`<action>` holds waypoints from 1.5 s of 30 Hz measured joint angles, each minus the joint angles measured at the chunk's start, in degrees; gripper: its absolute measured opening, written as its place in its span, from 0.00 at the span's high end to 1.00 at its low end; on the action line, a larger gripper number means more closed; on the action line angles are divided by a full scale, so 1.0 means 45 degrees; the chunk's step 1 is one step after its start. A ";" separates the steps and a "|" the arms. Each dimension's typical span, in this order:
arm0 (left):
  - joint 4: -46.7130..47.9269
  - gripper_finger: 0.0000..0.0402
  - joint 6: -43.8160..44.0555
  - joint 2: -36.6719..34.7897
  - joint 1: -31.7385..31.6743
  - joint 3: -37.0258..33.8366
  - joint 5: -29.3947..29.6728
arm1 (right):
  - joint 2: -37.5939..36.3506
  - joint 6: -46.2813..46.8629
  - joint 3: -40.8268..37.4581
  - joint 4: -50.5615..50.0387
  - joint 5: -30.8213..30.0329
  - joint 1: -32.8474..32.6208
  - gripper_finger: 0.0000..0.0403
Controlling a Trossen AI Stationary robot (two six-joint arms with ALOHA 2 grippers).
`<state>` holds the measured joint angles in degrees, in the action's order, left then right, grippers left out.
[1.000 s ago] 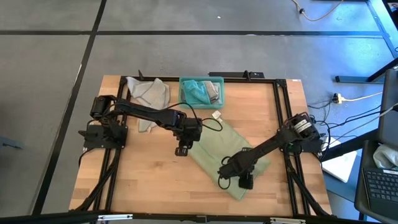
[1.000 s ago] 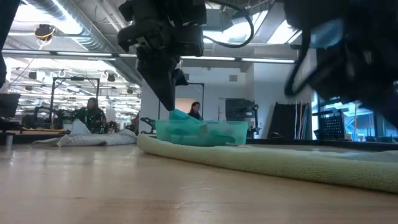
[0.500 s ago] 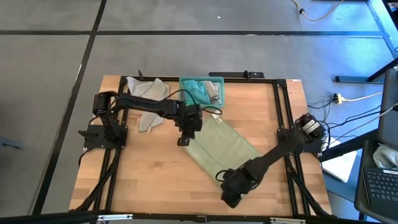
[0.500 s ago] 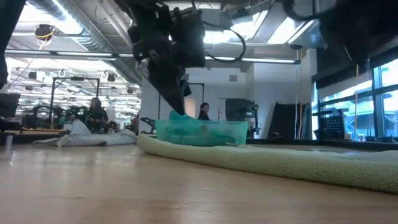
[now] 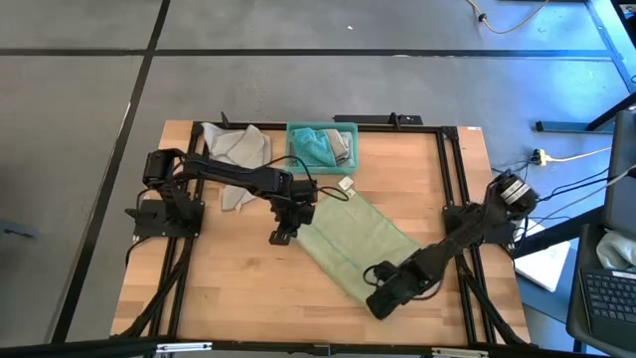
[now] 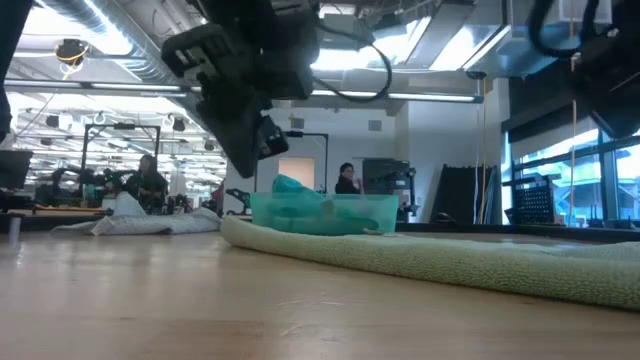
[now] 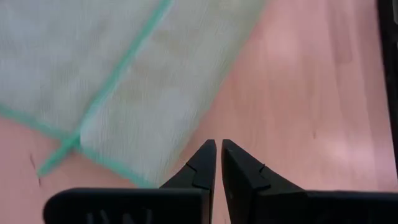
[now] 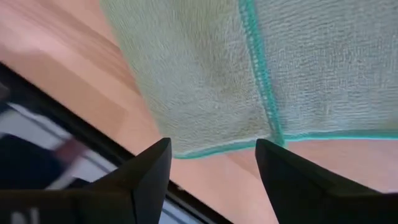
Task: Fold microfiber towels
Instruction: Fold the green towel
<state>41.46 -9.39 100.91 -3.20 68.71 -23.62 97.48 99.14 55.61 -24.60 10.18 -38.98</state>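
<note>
Left gripper (image 5: 281,236) hangs just off the green towel's (image 5: 360,242) left edge, over bare wood, fingers pinched together with nothing between them — the left wrist view shows the two dark tips (image 7: 217,163) nearly touching and the cloth's teal-stitched hem beside them, not in them. In the low view it sits clear above the table.

Beyond the green towel, toward the table's back edge, a crumpled grey towel (image 5: 237,149) lies to the left and the teal bin (image 5: 322,144) holds more cloths, one teal (image 5: 313,147) and what looks like a grey one, though that is hard to make out at this distance.

The green towel itself lies spread on a slant across the table (image 5: 219,278), already doubled over by the look of the hem line crossing it in both wrist views, with a small white tag (image 5: 347,184) at its far corner.

Right gripper (image 5: 386,295) is at the towel's near corner, fingers partly open and empty, the hem lying between them in its wrist view.

Risks from here, as I judge them: the pinched left fingers could drag the edge and rumple the fold if they sweep across — and the right gripper, closing low, might catch only one layer, so lifting would peel the fold open.
</note>
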 joint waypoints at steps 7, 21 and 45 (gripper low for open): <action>0.0187 0.97 0.0467 -0.0272 0.0412 0.0004 0.0124 | -0.1419 0.1391 -0.2772 0.2843 -0.0751 -0.0155 0.46; -0.0552 0.97 0.2042 -0.0298 0.0666 0.0009 0.0461 | -0.2129 0.1503 -0.4096 0.4011 -0.1387 -0.0742 0.47; -0.0890 0.97 0.2639 -0.0298 0.0661 0.0009 0.0568 | -0.1962 0.1848 -0.4535 0.6208 -0.1593 -0.0739 0.47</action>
<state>37.45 2.49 99.57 -0.23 68.75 -21.06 88.65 107.46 35.20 3.34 3.01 -42.30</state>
